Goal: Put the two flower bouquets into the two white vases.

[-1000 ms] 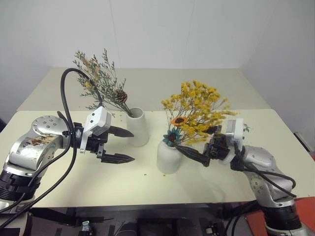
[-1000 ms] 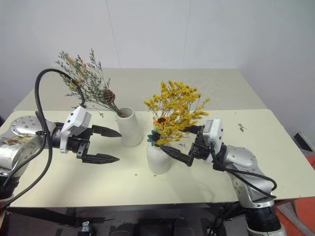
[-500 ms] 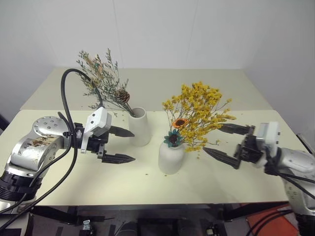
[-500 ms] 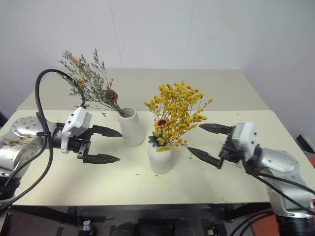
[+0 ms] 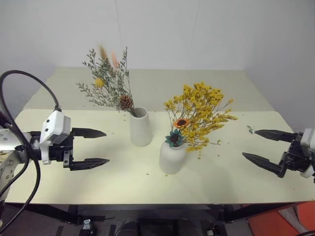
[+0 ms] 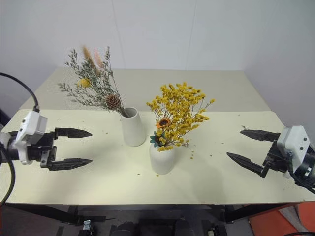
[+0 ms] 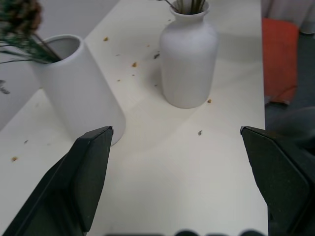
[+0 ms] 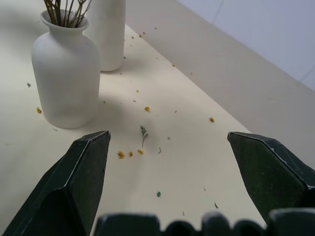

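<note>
The grey-green sprig bunch with a brown pinecone (image 5: 109,83) stands in the tall tapered white ceramic vase (image 5: 141,127); at its five o'clock, the bushy mustard-yellow bouquet (image 5: 199,114) fills the squat narrow-necked white vase (image 5: 172,157). The left gripper (image 5: 89,147) at nine o'clock and the right gripper (image 5: 266,146) at three both gape, empty.

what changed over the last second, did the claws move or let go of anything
The right claw, a second ago around the stems at the short rounded white vase, has pulled away to the right, open and empty. The left claw drew back to the left, open. The mustard-yellow bouquet stays in that vase, the grey-green sprig bouquet with the pinecone in the tall tapered white vase.
</note>
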`<state>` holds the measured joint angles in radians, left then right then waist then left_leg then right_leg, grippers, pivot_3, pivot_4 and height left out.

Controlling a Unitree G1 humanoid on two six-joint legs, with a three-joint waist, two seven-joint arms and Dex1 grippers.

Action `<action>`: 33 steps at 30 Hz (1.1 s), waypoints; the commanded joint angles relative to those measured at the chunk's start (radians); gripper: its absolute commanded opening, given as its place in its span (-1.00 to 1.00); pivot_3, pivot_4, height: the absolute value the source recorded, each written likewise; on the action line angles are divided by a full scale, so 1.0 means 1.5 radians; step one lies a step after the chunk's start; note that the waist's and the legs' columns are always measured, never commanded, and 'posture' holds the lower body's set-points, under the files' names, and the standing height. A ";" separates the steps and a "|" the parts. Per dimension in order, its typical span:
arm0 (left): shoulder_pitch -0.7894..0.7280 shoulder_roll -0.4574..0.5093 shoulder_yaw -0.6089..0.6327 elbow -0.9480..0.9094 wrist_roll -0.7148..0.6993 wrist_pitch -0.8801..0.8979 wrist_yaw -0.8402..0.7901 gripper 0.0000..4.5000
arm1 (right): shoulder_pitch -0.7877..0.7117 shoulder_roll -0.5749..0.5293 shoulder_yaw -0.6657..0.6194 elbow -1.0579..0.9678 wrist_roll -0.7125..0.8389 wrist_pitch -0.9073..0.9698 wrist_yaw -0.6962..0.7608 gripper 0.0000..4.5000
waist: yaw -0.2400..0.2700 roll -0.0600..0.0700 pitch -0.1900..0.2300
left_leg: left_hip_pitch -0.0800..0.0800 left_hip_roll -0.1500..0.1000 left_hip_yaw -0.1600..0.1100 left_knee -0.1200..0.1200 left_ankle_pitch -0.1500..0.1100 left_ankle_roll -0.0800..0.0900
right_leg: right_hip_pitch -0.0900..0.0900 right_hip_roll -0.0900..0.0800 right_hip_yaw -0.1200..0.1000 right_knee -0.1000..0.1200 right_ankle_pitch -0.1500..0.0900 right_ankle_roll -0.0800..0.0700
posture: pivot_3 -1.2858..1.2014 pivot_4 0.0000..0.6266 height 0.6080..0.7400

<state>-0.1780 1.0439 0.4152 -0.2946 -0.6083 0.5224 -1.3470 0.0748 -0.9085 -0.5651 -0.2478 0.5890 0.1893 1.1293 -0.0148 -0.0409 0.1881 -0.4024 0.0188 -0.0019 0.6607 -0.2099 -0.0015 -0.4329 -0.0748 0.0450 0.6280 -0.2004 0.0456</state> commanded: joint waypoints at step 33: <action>0.016 0.032 0.030 0.056 0.006 -0.053 0.011 1.00 | 0.056 -0.036 -0.094 -0.020 0.020 0.023 0.040 0.99 | 0.000 0.000 0.000 | 0.002 0.000 0.000 0.000 0.000 0.000 | 0.002 0.000 0.000 0.000 -0.003 -0.004 | 0.03 -0.52 1.00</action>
<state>-0.1297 1.0721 0.4507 -0.2153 -0.5903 0.4601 -1.3279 0.1488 -0.9619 -0.6562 -0.2483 0.6096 0.2222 1.1899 -0.0145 -0.0410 0.1880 -0.3993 0.0191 -0.0016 0.6606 -0.2100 -0.0017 -0.4294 -0.0749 0.0446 0.6277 -0.2046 0.0395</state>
